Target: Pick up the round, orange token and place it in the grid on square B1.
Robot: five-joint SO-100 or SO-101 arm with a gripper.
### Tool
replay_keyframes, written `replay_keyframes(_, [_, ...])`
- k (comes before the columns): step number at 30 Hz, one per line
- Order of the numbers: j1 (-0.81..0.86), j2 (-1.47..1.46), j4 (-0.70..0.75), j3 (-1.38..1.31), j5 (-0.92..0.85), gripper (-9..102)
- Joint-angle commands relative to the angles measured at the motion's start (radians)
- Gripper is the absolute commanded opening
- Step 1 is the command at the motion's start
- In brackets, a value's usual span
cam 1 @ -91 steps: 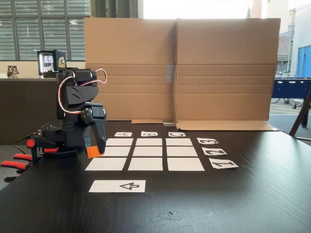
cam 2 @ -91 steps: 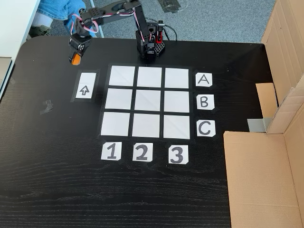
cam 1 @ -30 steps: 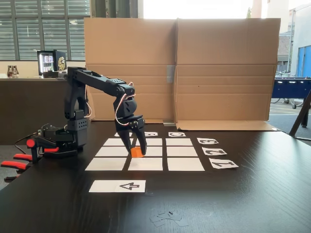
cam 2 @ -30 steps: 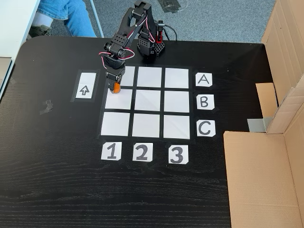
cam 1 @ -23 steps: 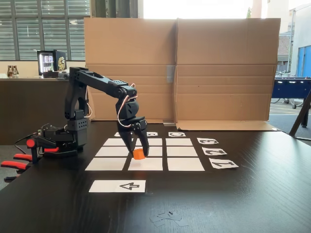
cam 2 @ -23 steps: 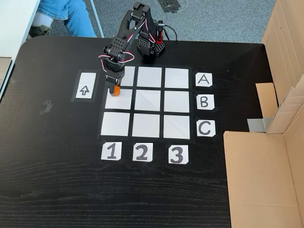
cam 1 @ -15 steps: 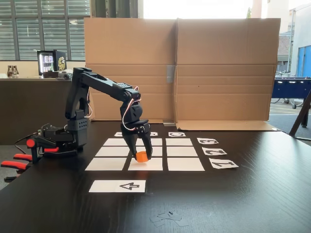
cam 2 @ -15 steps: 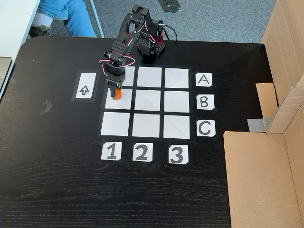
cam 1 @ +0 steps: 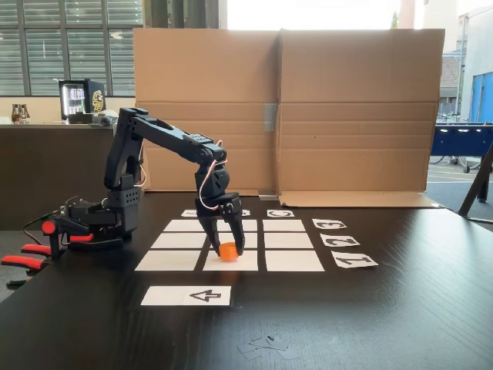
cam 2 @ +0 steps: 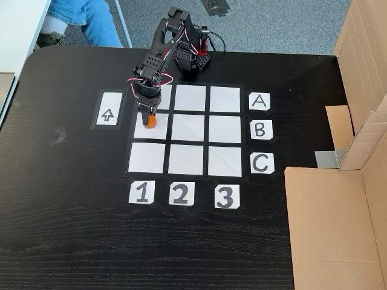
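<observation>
The orange token (cam 1: 228,251) (cam 2: 149,121) is between the fingers of my gripper (cam 1: 226,250) (cam 2: 149,121), which is opening to release it. From above, the token is over square B1 (cam 2: 155,130), the middle rectangle of the left column in the grid (cam 2: 188,157). In the fixed side view the token sits just at the near row of the grid (cam 1: 290,240); whether it touches the paper I cannot tell. The black arm reaches out from its base (cam 2: 192,60) at the table's far edge.
A white strip with a black arrow (cam 2: 109,109) (cam 1: 187,294) lies left of the grid in the top-down view. Labels A, B, C (cam 2: 260,130) and 1, 2, 3 (cam 2: 181,194) border the grid. A cardboard wall (cam 1: 285,108) (cam 2: 338,229) stands along one side. Red clamps (cam 1: 31,250) hold the base.
The gripper carried the token from beside the arrow strip over the grid, then lowered it over the middle square of the column above label 1.
</observation>
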Motion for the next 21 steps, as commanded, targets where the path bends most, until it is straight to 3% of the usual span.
replay_keyframes(1, [-0.014, 0.005, -0.02, 0.006, 0.003, 34])
replay_keyframes(5, [-0.014, 0.006, -0.028, 0.021, 0.003, 52])
replay_keyframes(13, [0.0, 0.1, -0.11, 0.132, 0.002, 58])
replay_keyframes(21, [0.034, 0.469, -0.387, 0.494, 0.006, 58])
